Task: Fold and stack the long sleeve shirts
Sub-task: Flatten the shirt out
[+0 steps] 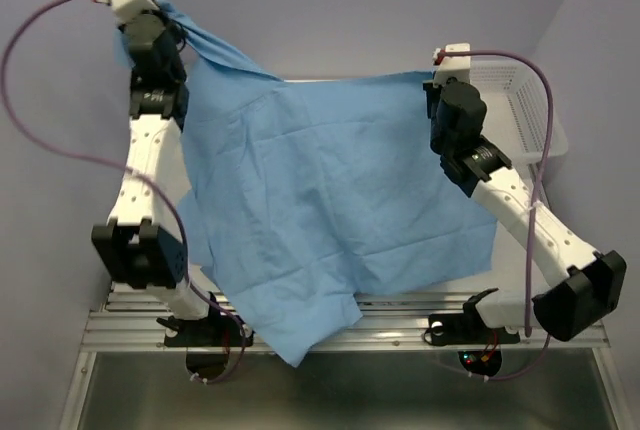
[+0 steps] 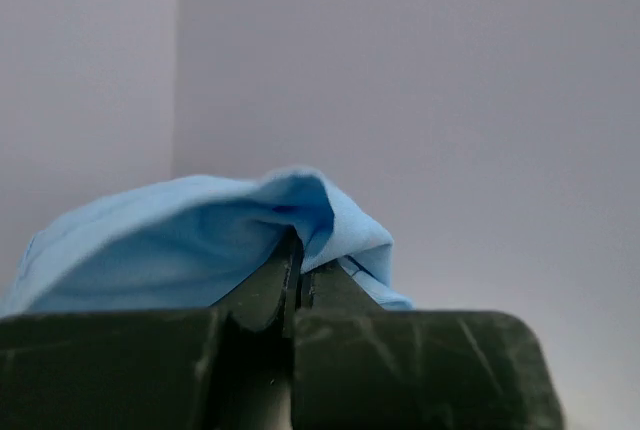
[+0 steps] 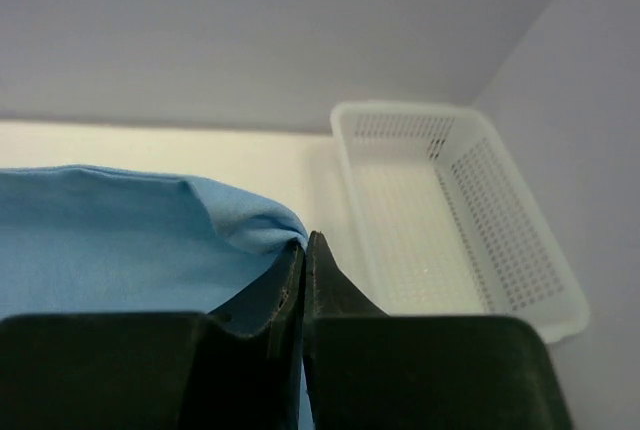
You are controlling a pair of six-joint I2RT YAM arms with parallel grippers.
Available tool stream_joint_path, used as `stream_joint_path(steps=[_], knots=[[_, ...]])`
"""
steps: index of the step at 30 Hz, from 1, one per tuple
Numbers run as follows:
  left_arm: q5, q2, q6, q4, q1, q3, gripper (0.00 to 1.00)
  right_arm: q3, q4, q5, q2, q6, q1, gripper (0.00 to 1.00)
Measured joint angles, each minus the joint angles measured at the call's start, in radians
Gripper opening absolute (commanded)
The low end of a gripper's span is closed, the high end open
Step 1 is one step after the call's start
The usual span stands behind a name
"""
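My left gripper (image 2: 297,250) and right gripper (image 3: 305,245) are both pinched shut on the blue shirt's (image 1: 320,190) far edge. That edge runs crosswise between them, the left end seemingly higher, and the rest drapes back toward me.

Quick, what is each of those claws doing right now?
Left gripper: shut on the light blue shirt.
Right gripper: shut on the same shirt.

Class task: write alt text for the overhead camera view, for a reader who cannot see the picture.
A light blue shirt is held spread between two robot arms, its lower part draping over the near edge of the table. The left hand pinches one far corner. The right hand pinches the other, beside a white mesh basket.
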Motion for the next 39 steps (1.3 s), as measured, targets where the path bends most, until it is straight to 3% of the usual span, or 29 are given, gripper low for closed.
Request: stream_joint_path(steps=[2,3,4,5,6,7,10,14,22,27,34,39], knots=[[0.047,0.161,-0.008,-0.012,-0.003,-0.044,0.00,-0.082,0.006,-0.094,0.042,0.080,-0.113,0.04],[0.079,0.264,-0.017,-0.019,-0.003,-0.041,0.15,-0.112,0.004,-0.151,0.063,0.118,-0.161,0.09],[0.107,0.347,-0.025,-0.038,-0.004,-0.024,0.49,-0.135,0.009,-0.242,0.122,0.180,-0.235,0.21],[0.143,0.430,-0.037,-0.070,-0.004,0.013,0.98,-0.129,0.014,-0.310,0.181,0.218,-0.282,0.66],[0.170,0.529,-0.045,-0.103,-0.005,0.063,0.99,-0.119,0.014,-0.341,0.232,0.238,-0.308,0.91],[0.198,0.625,-0.059,-0.185,-0.006,0.163,0.99,-0.074,-0.010,-0.375,0.320,0.254,-0.341,1.00],[0.241,0.820,-0.077,-0.284,-0.018,0.386,0.99,0.094,-0.071,-0.438,0.541,0.275,-0.375,1.00],[0.236,0.803,-0.060,-0.332,-0.068,0.386,0.99,0.153,-0.167,-0.566,0.621,0.308,-0.367,1.00],[0.236,0.349,-0.069,-0.251,-0.182,0.061,0.99,-0.010,-0.164,-0.720,0.352,0.446,-0.358,1.00],[0.218,0.087,-0.133,-0.232,-0.192,-0.267,0.99,-0.172,-0.143,-0.744,0.281,0.555,-0.358,1.00],[0.254,0.094,-0.217,-0.384,-0.254,-0.648,0.99,-0.346,-0.198,-0.748,0.338,0.647,-0.358,1.00],[0.297,0.163,-0.244,-0.424,-0.269,-0.710,0.99,-0.351,-0.200,-0.734,0.411,0.698,-0.358,1.00]])
